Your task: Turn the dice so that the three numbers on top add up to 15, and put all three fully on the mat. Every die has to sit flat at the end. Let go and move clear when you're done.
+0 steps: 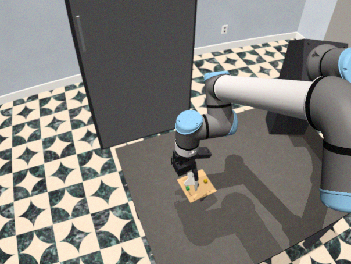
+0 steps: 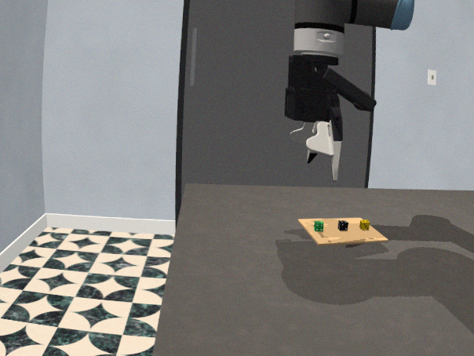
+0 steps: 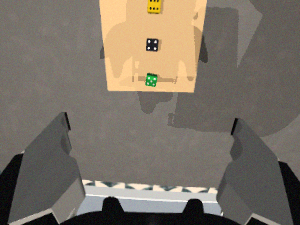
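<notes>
Tool [image 2: 322, 166] hangs open well above mat [image 2: 377, 236]; dice spaced apart w/ gaps between.

Dark grey bench top [image 2: 243, 274]. Tall dark cabinet [image 1: 131, 67] at far edge, slim handle [image 1: 81, 33] near its upper left. Green-and-cream patterned floor tiles [image 1: 52, 163] off left edge. White wall outlet [image 2: 432, 77] beyond right corner.

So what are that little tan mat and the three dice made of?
The mat looks like thin light wood or cork: flat, matte tan, faintly mottled. The green die, black die and yellow die look like hard plastic, solid-coloured with contrasting pips. Too small to be sure.
</notes>
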